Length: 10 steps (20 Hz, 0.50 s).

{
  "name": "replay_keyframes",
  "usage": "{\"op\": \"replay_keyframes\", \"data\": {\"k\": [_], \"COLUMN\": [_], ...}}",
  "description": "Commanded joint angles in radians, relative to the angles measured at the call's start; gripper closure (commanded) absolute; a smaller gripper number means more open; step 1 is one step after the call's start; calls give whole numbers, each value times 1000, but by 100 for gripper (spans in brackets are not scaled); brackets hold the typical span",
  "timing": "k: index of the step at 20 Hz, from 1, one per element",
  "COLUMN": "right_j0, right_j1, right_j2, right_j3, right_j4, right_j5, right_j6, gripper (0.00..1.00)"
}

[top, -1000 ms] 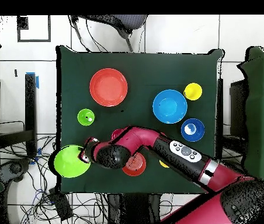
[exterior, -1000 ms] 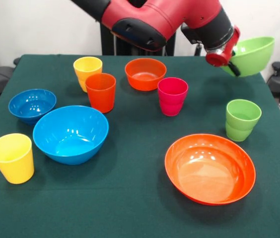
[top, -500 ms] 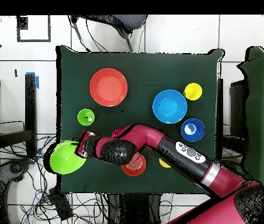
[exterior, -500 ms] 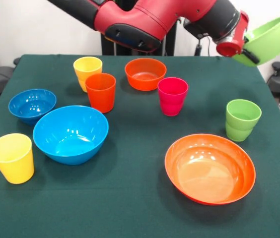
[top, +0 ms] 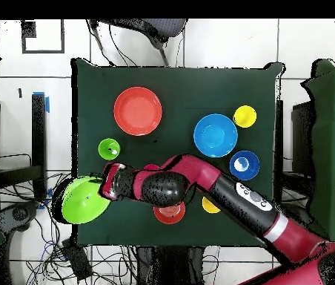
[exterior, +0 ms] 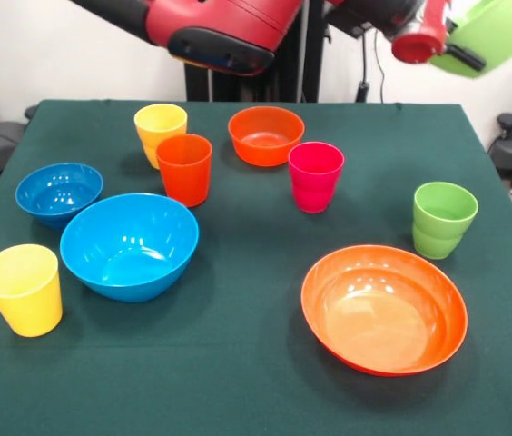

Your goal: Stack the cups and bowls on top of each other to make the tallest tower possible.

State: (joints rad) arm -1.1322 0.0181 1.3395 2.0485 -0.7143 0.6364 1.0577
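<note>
1. The pincer [exterior: 460, 56] is raised high above the worktop [exterior: 238, 363], near its corner, and is clamped on the rim of the large lime green bowl [exterior: 497, 36].
2. That bowl hangs tilted in the air, touching nothing below; in the overhead view it sits over the worktop's edge, partly beyond it.
3. The light green cup [exterior: 443, 219] stands upright, with the wide shallow orange bowl [exterior: 384, 309] near it.
4. The pink-red cup [exterior: 315, 176] stands upright just beside the small orange bowl [exterior: 266, 135].
5. The orange cup [exterior: 184, 169] stands in front of one yellow cup [exterior: 160, 130], seemingly touching it, though the front view does not settle that.
6. The large blue bowl [exterior: 130, 245] lies beside the small blue bowl [exterior: 58, 193] and the second yellow cup [exterior: 23, 289], which stands near the worktop's corner.
7. All cups and bowls on the worktop are open side up, none stacked.
</note>
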Motion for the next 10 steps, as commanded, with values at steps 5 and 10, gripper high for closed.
{"op": "replay_keyframes", "data": {"k": [5,10], "right_j0": [-85,-109], "right_j1": [52,55], "right_j2": [139,145], "right_j3": [4,-29], "right_j4": [145,164], "right_j5": [293,363], "right_j6": [-415,-448], "gripper": [100,100]}}
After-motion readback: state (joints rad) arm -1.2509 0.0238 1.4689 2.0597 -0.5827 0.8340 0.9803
